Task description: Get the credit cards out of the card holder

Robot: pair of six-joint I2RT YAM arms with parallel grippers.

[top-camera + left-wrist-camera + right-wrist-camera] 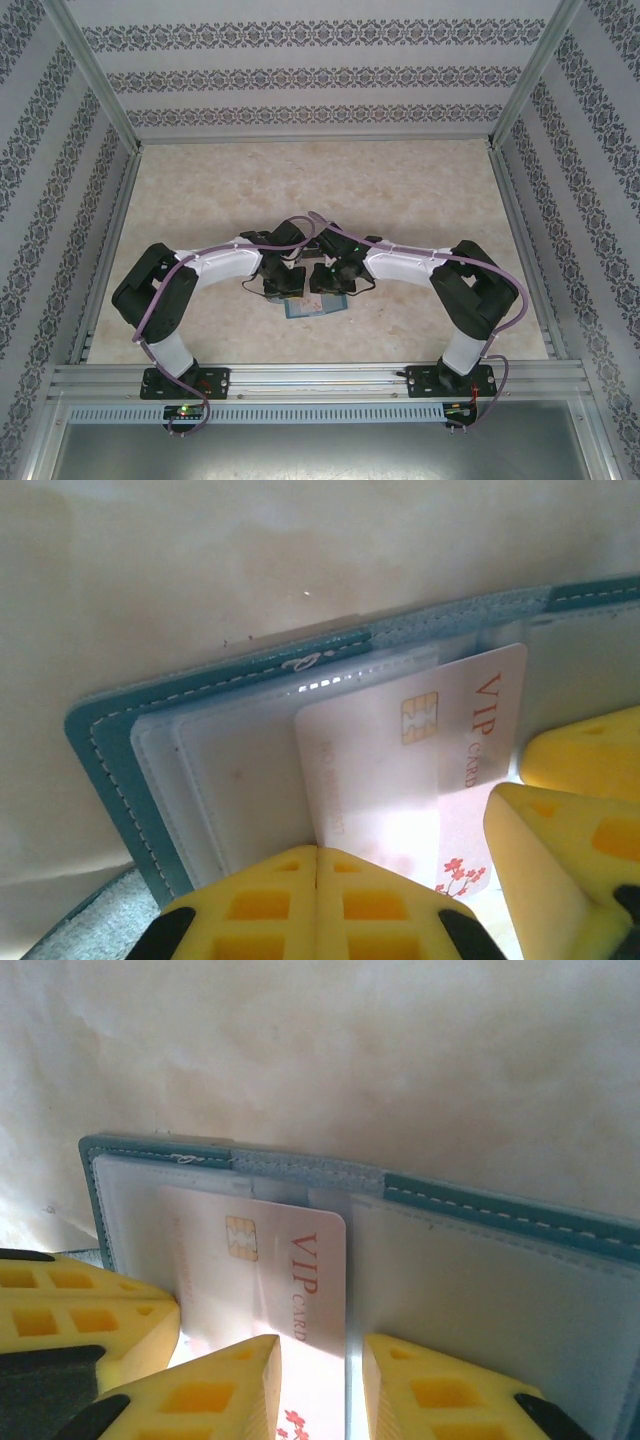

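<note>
The table (420,190) has a pale beige, marbled top, matt and faintly mottled with darker cloudy patches. An aluminium rail (320,378) runs along its near edge. The teal-blue card holder (312,306) lies opened out flat on the tabletop, a little beyond the middle of that rail, with its inner side facing up. Its white-stitched border rests directly on the beige surface.

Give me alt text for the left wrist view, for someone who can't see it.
A VIP credit card sticks partly out of a clear sleeve in the open teal card holder. The shut left gripper sits beside the card's lower corner.
</note>
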